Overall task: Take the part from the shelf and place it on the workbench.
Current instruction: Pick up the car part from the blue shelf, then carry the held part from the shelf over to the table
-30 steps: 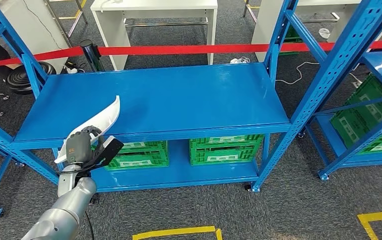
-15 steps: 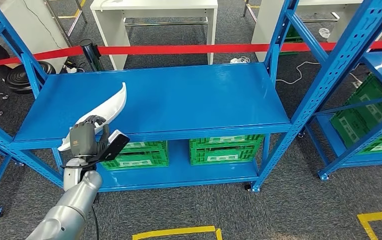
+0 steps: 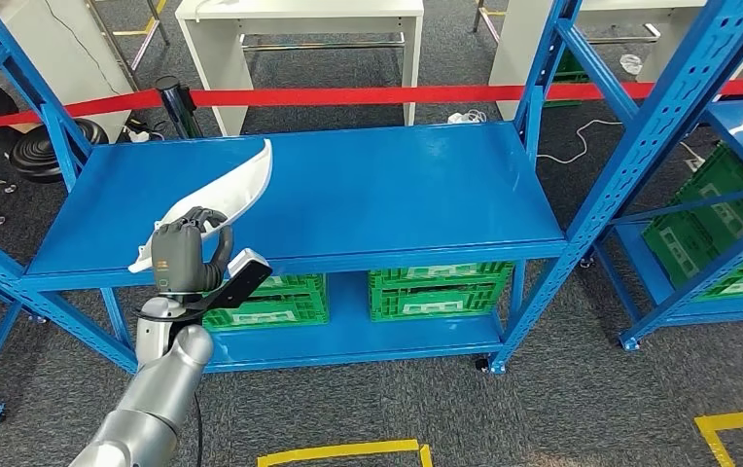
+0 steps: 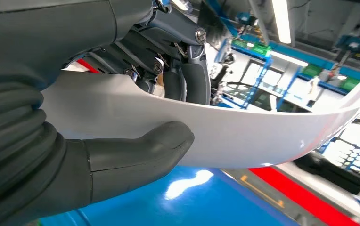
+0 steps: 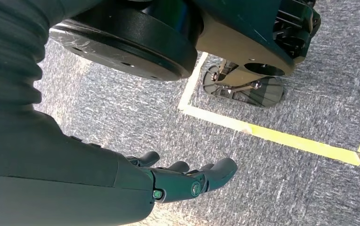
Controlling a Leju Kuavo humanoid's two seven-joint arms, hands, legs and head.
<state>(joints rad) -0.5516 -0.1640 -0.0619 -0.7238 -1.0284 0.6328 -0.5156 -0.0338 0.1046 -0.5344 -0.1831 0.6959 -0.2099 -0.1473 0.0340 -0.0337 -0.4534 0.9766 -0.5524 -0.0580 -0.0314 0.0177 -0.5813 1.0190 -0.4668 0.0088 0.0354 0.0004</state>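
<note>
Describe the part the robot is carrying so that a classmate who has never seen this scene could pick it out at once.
Start at the wide blue shelf top in the middle of the head view, then go to its front-left area, where the left robot hand comes up. It holds a long, curved white part tapering to a point, the one white thing against the blue, unlike the green crates below.

You can see the left hand (image 3: pixel 185 255) has carried the white part (image 3: pixel 236 187) up and farther over the blue workbench (image 3: pixel 368 195).
</note>
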